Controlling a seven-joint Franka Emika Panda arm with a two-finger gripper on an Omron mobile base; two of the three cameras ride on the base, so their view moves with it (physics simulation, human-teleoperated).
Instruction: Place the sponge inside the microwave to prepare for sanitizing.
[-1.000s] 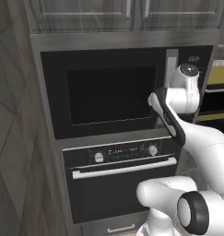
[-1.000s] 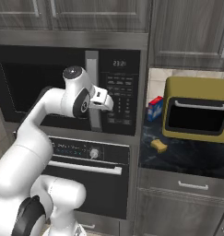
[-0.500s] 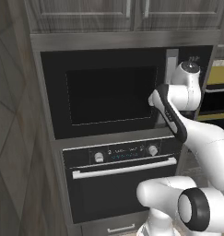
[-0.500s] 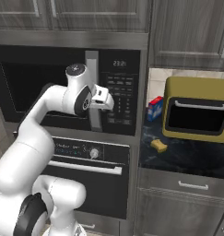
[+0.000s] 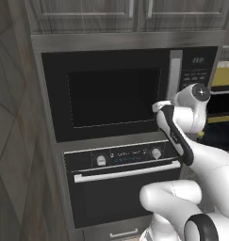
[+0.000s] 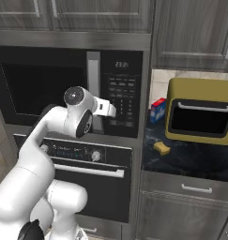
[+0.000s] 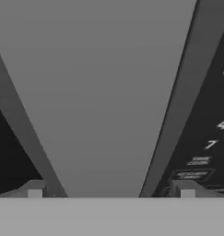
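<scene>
The microwave [image 5: 113, 96] is built into the wall unit, its dark glass door shut, and its keypad [image 6: 121, 93] sits to the right. My gripper [image 7: 111, 189] is open and pressed up to the door's vertical steel handle [image 7: 109, 92]. That grey bar runs up between the two fingertips [image 7: 35, 189]. From the right base, the gripper [image 6: 97, 125] is at the lower end of the handle [image 6: 93, 70]. The sponge [image 6: 161, 148], a small yellow block, lies on the dark counter to the right, apart from the hand.
A black oven [image 5: 120, 179] with knobs and a bar handle sits under the microwave. An olive-yellow toaster oven [image 6: 200, 110] stands on the counter [image 6: 190, 161], with a blue box [image 6: 157, 110] beside it. Cabinets hang above.
The arm and hand have come down a little along the microwave's handle. The jaws have stayed open and the door is still shut.
</scene>
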